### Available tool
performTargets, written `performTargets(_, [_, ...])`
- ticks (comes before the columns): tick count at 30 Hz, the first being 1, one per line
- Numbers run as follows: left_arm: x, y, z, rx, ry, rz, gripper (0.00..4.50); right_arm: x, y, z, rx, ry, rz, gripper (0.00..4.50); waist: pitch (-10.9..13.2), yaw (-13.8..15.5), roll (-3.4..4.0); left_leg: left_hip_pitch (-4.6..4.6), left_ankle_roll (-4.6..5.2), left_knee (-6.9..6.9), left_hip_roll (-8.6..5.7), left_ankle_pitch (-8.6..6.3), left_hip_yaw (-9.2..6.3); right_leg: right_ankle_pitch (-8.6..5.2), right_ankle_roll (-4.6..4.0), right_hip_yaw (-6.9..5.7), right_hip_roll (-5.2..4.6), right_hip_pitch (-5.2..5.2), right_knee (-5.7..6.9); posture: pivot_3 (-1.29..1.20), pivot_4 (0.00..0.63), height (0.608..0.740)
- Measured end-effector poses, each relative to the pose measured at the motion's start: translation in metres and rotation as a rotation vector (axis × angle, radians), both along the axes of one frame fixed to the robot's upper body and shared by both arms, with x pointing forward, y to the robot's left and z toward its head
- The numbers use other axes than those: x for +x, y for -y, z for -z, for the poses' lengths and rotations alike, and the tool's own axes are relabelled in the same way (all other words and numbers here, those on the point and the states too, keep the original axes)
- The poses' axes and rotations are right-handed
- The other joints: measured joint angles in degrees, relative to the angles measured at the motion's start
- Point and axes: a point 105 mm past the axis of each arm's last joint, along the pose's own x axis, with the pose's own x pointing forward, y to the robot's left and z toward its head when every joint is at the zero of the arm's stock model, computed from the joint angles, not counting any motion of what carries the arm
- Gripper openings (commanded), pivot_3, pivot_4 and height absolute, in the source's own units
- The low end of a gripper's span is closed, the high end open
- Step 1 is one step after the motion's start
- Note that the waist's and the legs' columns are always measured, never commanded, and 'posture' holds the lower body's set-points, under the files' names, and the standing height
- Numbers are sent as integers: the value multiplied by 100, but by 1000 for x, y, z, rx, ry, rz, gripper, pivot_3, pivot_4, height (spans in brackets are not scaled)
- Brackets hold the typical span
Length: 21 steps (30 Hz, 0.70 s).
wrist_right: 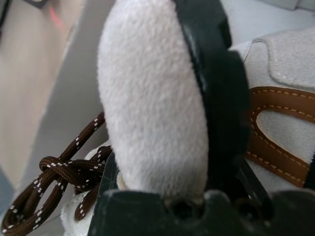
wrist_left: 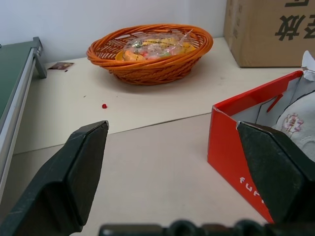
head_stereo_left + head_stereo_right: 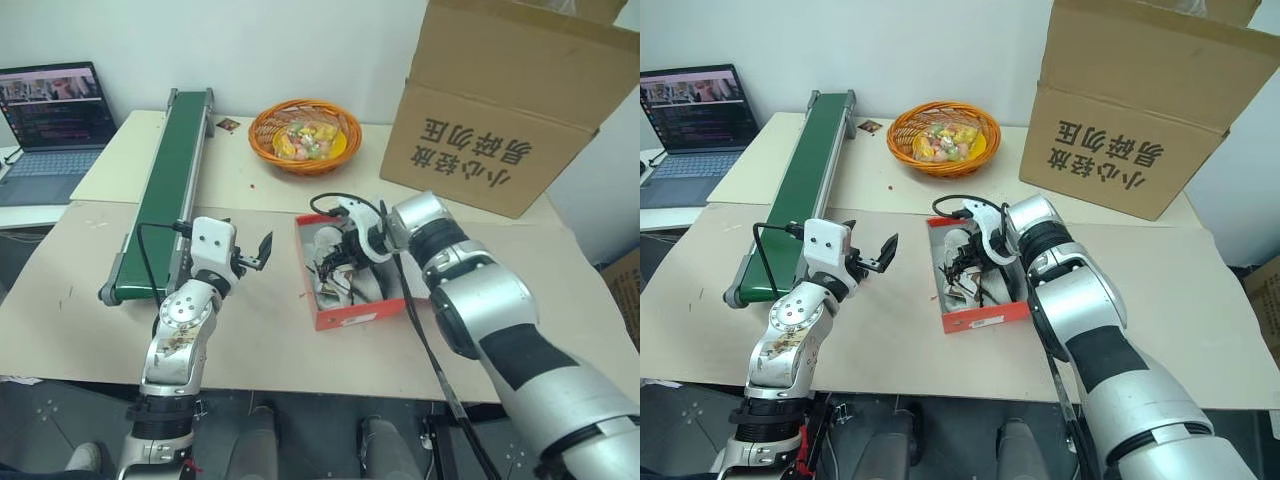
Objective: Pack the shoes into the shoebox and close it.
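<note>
beige board covers the counter (image 3: 560, 290), which stands against a white wall. on it a green conveyor (image 3: 170, 180) runs away along the left, an orange wicker basket (image 3: 304, 135) of wrapped sweets sits at the back, and a large brown carton (image 3: 510, 100) with black characters stands at the back right. a laptop (image 3: 50, 125) rests on a separate desk at far left. the red shoebox (image 3: 345, 316) lies open near the middle, white inside, with the cream shoes (image 3: 962, 270) and their dark laces in it. the left gripper (image 3: 258, 252) hovers level just left of the box, jaws wide and empty. the right gripper (image 3: 345, 255) angles down into the box, jaws clamped on a shoe's fuzzy cream tongue (image 1: 147, 103).
</note>
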Motion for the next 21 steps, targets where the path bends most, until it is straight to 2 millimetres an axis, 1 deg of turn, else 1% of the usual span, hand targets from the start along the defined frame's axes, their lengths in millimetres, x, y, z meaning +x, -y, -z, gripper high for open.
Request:
performTargets(3, [-1, 1, -2, 0, 5, 0, 4470, 5, -5, 6, 24, 37, 48, 1116, -3, -44, -1, 50, -1, -10, 1, -1, 0, -8, -10, -1, 0, 44, -2, 0, 150, 721])
performTargets(6, [-1, 1, -2, -2, 4, -1, 4470, 8, -12, 8, 48, 65, 93, 1116, -4, -76, -2, 60, -1, -14, 2, -1, 0, -14, -20, -1, 0, 52, -3, 0, 150, 721])
performTargets(8, [-1, 1, -2, -2, -1, -2, 4500, 11, -11, 8, 58, 73, 126, 1837, -4, -79, -2, 58, -1, -14, 2, -1, -1, -13, -18, -1, 0, 52, -5, 0, 150, 721])
performTargets(9, [-1, 1, -2, -2, -2, -2, 4500, 12, -11, 8, 65, 78, 142, 1997, -4, -80, -2, 58, -1, -14, 2, -1, -1, -13, -18, -1, 0, 53, -6, 0, 150, 721])
performTargets(11, [-1, 1, -2, -1, -2, -2, 4500, 13, -10, 8, 67, 82, 158, 2718, -4, -79, -2, 55, 0, -14, 2, -1, -1, -13, -10, -1, 0, 52, -7, 0, 150, 721])
performTargets(12, [-1, 1, -2, -1, -2, -3, 4500, 13, -12, 8, 69, 81, 156, 2968, -4, -74, -2, 54, -1, -15, 1, -1, -2, -14, -9, -1, 0, 52, -7, 0, 150, 721])
performTargets(14, [-1, 1, -2, -1, -2, -2, 4500, 12, -14, 8, 71, 81, 151, 3811, -4, -62, -2, 53, -1, -14, 1, -1, -2, -15, -8, -1, 0, 53, -9, 0, 150, 721])
performTargets(16, [-1, 1, -2, -1, -2, -2, 4500, 12, -15, 7, 75, 81, 146, 4383, -4, -43, -2, 53, -1, -14, 0, -1, -2, -15, -8, -1, -1, 54, -10, 0, 150, 721])
performTargets(19, [-1, 1, -2, -1, -2, -2, 4500, 12, -17, 4, 89, 78, 144, 4383, -4, -26, -2, 52, -1, -13, 0, -1, -2, -15, -10, -1, -1, 53, -10, 0, 150, 721])
performTargets(21, [-1, 1, -1, -1, -2, -1, 4500, 13, -18, -1, 106, 68, 157, 4383, -4, -25, -1, 45, -1, -13, 1, -1, -2, -15, -12, -1, -1, 46, -11, 0, 150, 721])
